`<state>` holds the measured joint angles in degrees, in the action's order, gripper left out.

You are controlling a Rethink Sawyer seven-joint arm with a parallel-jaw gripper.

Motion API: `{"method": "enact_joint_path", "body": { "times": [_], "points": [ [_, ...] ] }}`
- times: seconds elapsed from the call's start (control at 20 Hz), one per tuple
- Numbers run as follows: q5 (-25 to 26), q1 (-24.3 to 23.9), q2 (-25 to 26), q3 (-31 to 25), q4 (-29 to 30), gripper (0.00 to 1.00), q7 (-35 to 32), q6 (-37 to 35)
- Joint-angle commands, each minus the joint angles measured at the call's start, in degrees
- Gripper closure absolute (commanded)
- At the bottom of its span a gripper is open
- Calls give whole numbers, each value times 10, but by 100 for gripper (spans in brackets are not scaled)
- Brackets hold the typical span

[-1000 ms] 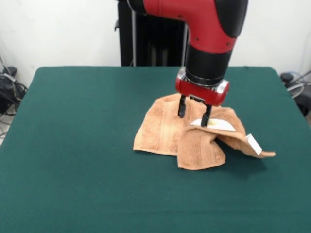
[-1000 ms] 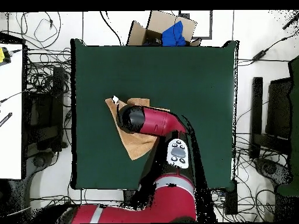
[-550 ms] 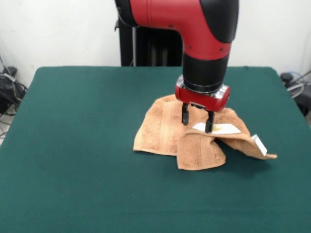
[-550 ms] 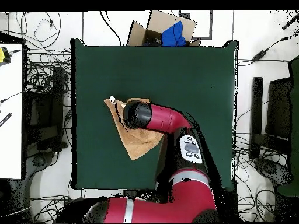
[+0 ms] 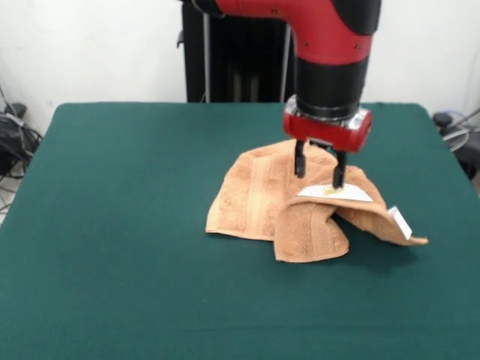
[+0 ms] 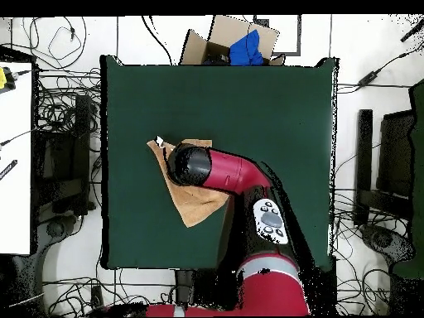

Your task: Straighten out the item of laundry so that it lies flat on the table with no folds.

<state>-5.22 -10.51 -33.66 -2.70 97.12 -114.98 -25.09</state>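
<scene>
Front view: gripper (image 5: 320, 173) w/ jaws spread is hovering over crumpled towel (image 5: 259, 199), right of tabletop (image 5: 112, 225) centre. Overhead: arm (image 6: 228, 172) is hiding gripper; towel's middle and right part covered.

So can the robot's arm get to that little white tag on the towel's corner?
Probably yes. The tag sits exposed on the towel corner resting on the table, nothing over it. The gripper hangs just beside it above the folds, jaws open.

One towel (image 5: 262, 199), one table (image 5: 112, 225), perhaps one tag (image 5: 400, 223)
</scene>
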Motion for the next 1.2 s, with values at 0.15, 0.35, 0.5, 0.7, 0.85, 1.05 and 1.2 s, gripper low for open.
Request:
{"method": "enact_joint_path", "body": {
  "times": [0.15,0.35,0.5,0.7,0.85,1.05,1.2],
  "points": [
    [-51,18,-66,4,23,0,-128,-42],
    [-47,20,-39,33,-5,0,-126,-36],
    [-36,22,14,62,-34,0,-127,-3],
    [-25,13,75,89,-76,0,-115,13],
    [-19,-5,97,84,-82,0,-96,37],
    [-20,-9,106,87,-87,0,-91,40],
    [-25,-4,109,89,-86,0,-98,43]
  ]
}}
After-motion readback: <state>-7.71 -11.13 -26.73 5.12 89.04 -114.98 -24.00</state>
